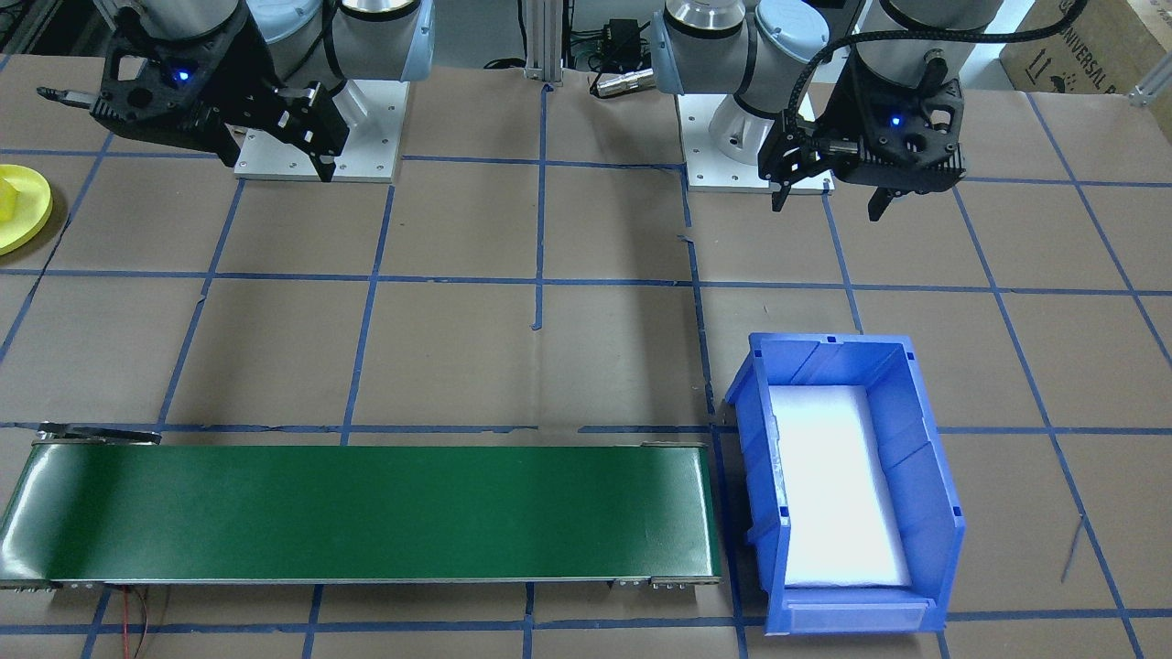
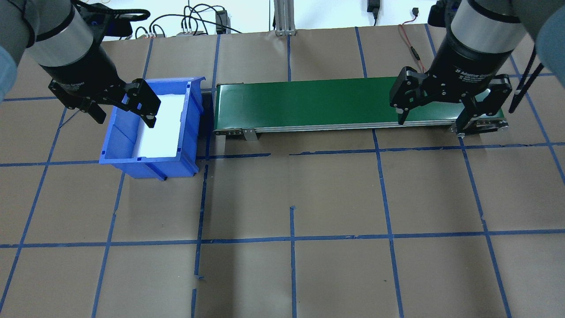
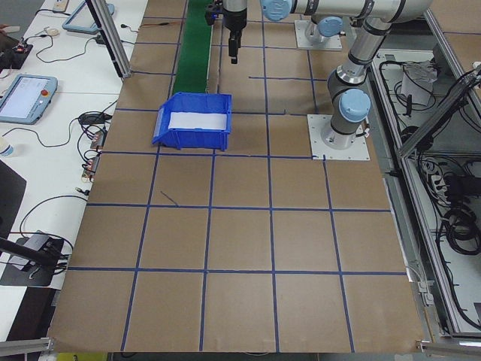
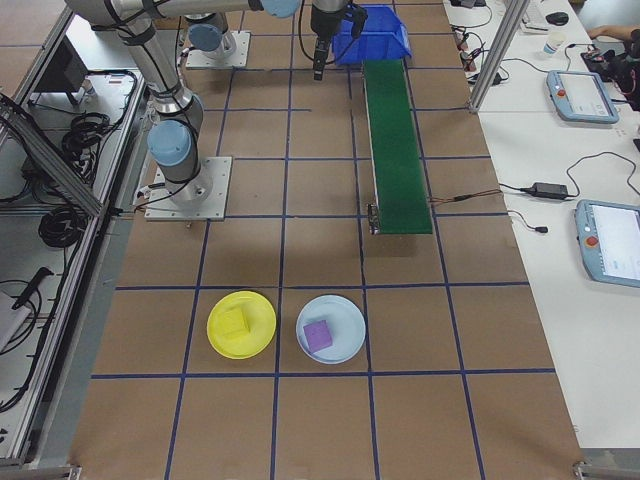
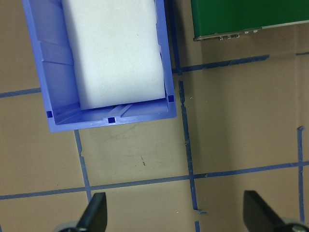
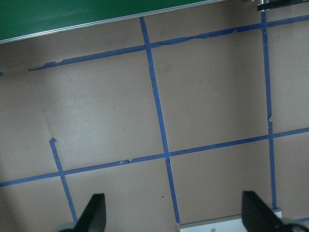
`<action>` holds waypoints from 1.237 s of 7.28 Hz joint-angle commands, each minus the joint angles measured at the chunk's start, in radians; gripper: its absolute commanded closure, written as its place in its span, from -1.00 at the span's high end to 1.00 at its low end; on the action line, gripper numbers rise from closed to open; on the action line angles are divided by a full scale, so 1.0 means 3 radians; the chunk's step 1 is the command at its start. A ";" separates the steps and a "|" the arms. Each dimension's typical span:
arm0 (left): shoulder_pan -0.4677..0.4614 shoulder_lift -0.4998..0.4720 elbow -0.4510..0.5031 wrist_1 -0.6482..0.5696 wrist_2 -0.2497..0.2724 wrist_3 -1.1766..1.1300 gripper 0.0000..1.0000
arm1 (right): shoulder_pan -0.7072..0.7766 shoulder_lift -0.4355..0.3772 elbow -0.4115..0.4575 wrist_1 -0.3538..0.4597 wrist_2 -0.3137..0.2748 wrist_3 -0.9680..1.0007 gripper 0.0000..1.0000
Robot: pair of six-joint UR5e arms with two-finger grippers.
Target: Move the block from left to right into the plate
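Note:
The yellow plate (image 4: 257, 339) lies on the table near the robot's right end, with a yellow foam cube (image 4: 234, 323) resting on it. In the front-facing view only part of the plate (image 1: 23, 220) shows, at the left edge. My left gripper (image 2: 126, 118) hovers open and empty above the near side of the blue bin (image 2: 119, 137). Its fingertips (image 5: 96, 212) frame bare table just outside the bin. My right gripper (image 2: 430, 123) hangs open and empty above bare table on the near side of the green conveyor belt (image 2: 309, 104), holding nothing.
A pale blue plate (image 4: 345, 352) with a purple cube (image 4: 318, 334) sits beside the yellow plate. The bin holds only a white foam pad (image 5: 113, 53). Blue tape lines grid the brown table. Both arm bases (image 1: 316, 128) stand at the robot's side.

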 commanded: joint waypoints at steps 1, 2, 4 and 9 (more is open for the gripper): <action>-0.0004 0.0000 0.0000 0.0000 0.0000 0.0000 1.00 | 0.0017 0.0007 0.0025 -0.0020 0.0029 0.0022 1.00; 0.0001 0.0000 0.0000 0.0000 0.0000 0.0000 1.00 | 0.0017 0.0012 0.0046 -0.0045 0.0034 0.0017 1.00; 0.0001 0.0000 0.0000 0.0000 0.0000 0.0000 1.00 | 0.0027 0.0048 0.0046 -0.0386 -0.0068 0.0027 1.00; 0.0001 0.0000 0.0000 0.0000 0.0000 0.0000 1.00 | 0.0032 0.0048 0.0036 -0.0408 -0.0038 0.0032 1.00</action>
